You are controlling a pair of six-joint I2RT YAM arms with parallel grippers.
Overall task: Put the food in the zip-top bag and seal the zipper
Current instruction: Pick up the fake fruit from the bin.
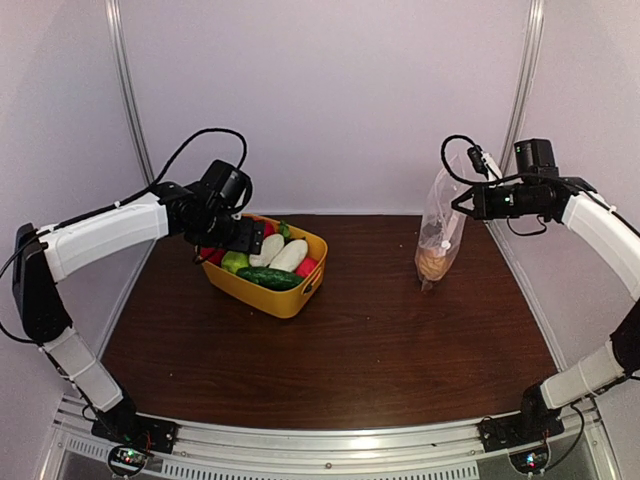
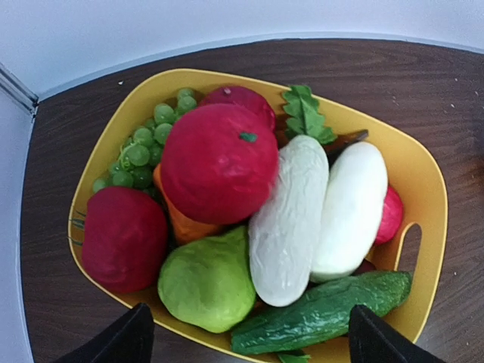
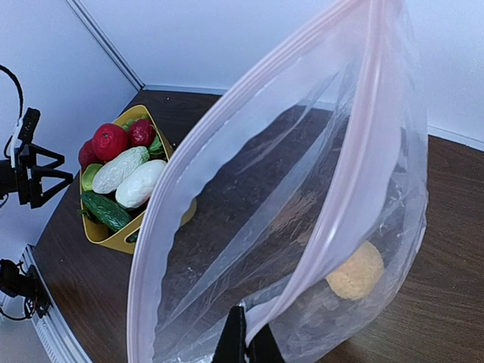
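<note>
Left hand point(image 2: 246, 344), jaws wide, just above the food point(image 2: 219, 162) in yellow tub point(image 2: 425, 178)

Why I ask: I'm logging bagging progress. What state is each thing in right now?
zip-top bag: held up, mouth open.
zipper: unsealed.
yellow-tan piece: inside the bag.
yellow tub: upright on the table, full.
other food: piled in the tub.
left tool: open, above the tub, holding nothing.
right tool: shut on the bag's edge.

Yellow tub point(image 1: 287, 301), dark wood-grain table point(image 1: 380, 345), pale walls point(image 1: 340, 100), possibly fabric
</note>
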